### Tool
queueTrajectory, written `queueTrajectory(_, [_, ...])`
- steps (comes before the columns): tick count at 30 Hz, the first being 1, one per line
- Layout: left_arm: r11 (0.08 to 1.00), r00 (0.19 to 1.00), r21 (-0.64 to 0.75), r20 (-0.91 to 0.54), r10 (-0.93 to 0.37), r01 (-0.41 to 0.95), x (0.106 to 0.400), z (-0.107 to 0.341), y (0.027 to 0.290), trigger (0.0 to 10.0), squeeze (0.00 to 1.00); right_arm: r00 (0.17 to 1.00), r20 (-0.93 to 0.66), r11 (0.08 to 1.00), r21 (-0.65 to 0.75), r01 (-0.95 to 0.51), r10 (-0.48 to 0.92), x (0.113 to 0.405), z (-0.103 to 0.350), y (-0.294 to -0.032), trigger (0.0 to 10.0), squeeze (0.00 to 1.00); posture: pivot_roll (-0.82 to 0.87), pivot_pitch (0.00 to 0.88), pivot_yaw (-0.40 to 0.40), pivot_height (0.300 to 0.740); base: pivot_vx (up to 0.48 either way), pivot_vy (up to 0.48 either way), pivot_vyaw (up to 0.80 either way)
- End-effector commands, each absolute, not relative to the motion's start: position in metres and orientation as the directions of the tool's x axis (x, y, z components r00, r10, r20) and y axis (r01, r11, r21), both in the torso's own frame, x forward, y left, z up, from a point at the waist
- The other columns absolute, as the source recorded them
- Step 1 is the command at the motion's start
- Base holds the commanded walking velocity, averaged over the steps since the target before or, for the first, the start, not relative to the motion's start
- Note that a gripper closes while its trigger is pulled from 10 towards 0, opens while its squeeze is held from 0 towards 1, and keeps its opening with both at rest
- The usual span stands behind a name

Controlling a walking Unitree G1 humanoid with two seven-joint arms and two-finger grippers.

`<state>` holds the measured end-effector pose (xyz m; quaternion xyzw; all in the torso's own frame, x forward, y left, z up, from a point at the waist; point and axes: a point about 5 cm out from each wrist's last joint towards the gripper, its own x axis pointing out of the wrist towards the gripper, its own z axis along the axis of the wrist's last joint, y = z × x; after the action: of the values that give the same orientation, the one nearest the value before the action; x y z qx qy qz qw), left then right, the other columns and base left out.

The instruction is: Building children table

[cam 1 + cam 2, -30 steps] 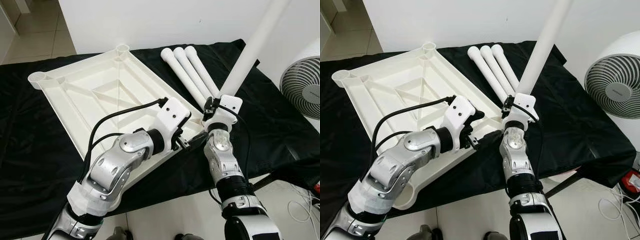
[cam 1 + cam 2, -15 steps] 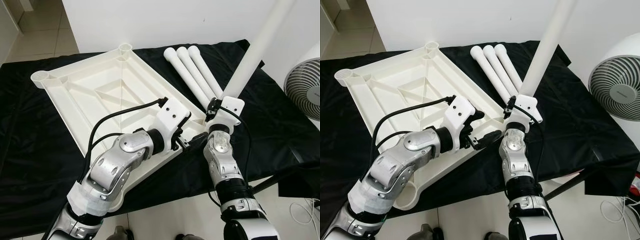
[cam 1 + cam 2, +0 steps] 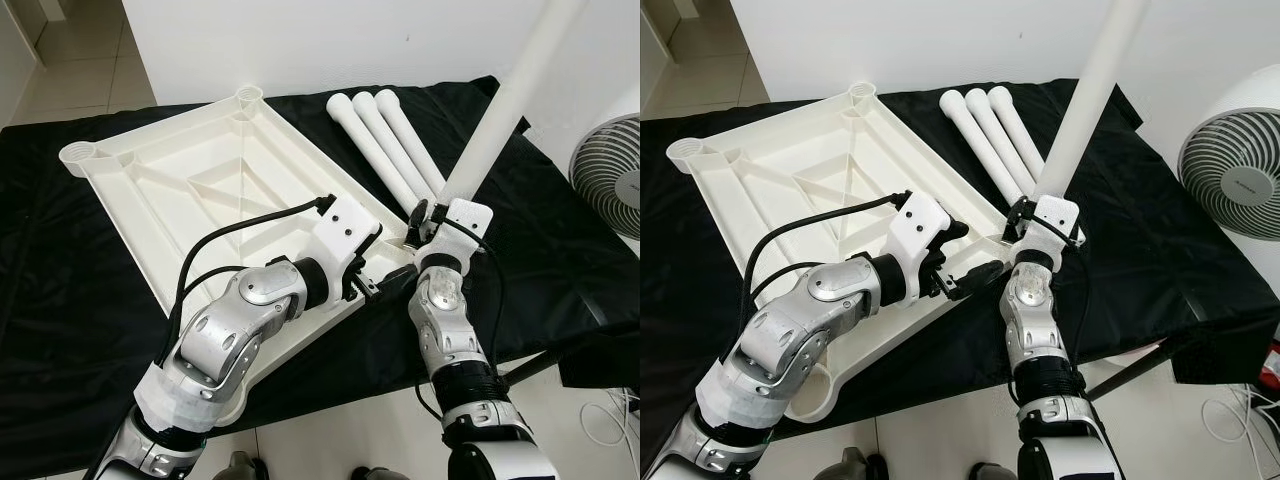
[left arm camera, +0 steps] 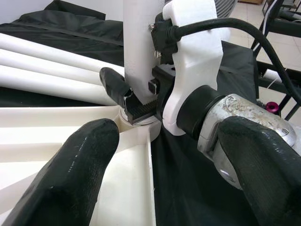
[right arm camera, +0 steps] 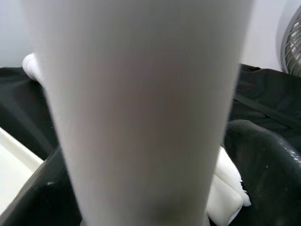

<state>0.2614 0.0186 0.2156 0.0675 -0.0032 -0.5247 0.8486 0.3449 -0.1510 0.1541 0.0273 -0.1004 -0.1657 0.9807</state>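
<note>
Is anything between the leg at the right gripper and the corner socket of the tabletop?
Nothing visible. The right gripper is open around the upright leg, its lower end already at the corner socket of the tabletop. The left gripper hovers open beside it.

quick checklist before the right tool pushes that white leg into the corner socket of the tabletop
1. Right tool clamped on the upright white tubular plastic leg: no, open around it.
2. Leg's lower end over the corner socket of the upside-down white plastic tabletop: ok.
3. Leg fully seated in the socket: cannot tell.
4. Left tool open beside that corner, not gripping the tabletop: ok.
5. Three spare white legs lying on the black cloth, apart from the socket: ok.
</note>
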Motion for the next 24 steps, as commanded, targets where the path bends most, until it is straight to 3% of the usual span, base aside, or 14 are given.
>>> queueTrajectory(1, [0.440, 0.448, 0.109, -0.066, -0.892, 0.892, 0.260, 0.216, 0.018, 10.0, 0.00, 0.926, 0.121, 0.934, 0.048, 0.354, -0.357, 0.340, 0.136, -0.162, 10.0, 1.00, -0.08, 0.124, 0.042, 0.740, 0.000, 0.000, 0.00])
queueTrajectory(6, [0.439, 0.447, 0.108, -0.065, -0.892, 0.892, 0.259, 0.216, 0.018, 10.0, 0.00, 0.930, 0.142, 0.941, 0.034, 0.336, -0.338, 0.341, 0.139, -0.164, 10.0, 1.00, -0.08, 0.124, 0.042, 0.740, 0.000, 0.000, 0.00])
queueTrajectory(7, [0.438, 0.446, 0.107, -0.064, -0.893, 0.892, 0.260, 0.216, 0.017, 10.0, 0.00, 0.941, 0.146, 0.952, 0.034, 0.305, -0.306, 0.343, 0.141, -0.164, 10.0, 0.30, -0.09, 0.120, 0.038, 0.740, 0.000, 0.000, 0.00])
queueTrajectory(8, [0.438, 0.446, 0.107, -0.064, -0.893, 0.892, 0.260, 0.216, 0.017, 10.0, 0.00, 0.941, 0.146, 0.952, 0.034, 0.305, -0.306, 0.343, 0.141, -0.164, 10.0, 0.30, -0.09, 0.120, 0.038, 0.740, 0.000, 0.000, 0.00])
queueTrajectory(9, [0.438, 0.446, 0.106, -0.064, -0.893, 0.893, 0.260, 0.216, 0.017, 10.0, 0.00, 0.949, 0.153, 0.961, 0.027, 0.276, -0.277, 0.344, 0.143, -0.164, 10.0, 0.00, -0.09, 0.120, 0.038, 0.740, 0.000, 0.000, 0.00])
queueTrajectory(17, [0.430, 0.437, 0.100, -0.067, -0.897, 0.897, 0.258, 0.214, 0.015, 10.0, 0.00, 0.987, 0.147, 0.998, 0.011, 0.061, -0.062, 0.349, 0.147, -0.170, 10.0, 0.00, -0.09, 0.121, 0.036, 0.740, 0.000, 0.000, 0.00])
queueTrajectory(20, [0.425, 0.432, 0.097, -0.069, -0.899, 0.900, 0.257, 0.214, 0.014, 10.0, 0.00, 0.988, 0.150, 0.999, -0.004, 0.044, -0.042, 0.348, 0.148, -0.173, 10.0, 0.00, -0.09, 0.121, 0.036, 0.740, 0.000, 0.000, 0.00])
queueTrajectory(24, [0.403, 0.410, 0.089, -0.079, -0.909, 0.911, 0.253, 0.210, 0.010, 10.0, 0.00, 0.987, 0.153, 0.995, -0.084, -0.045, 0.057, 0.348, 0.151, -0.183, 10.0, 0.00, -0.09, 0.121, 0.036, 0.740, 0.000, 0.000, 0.00])
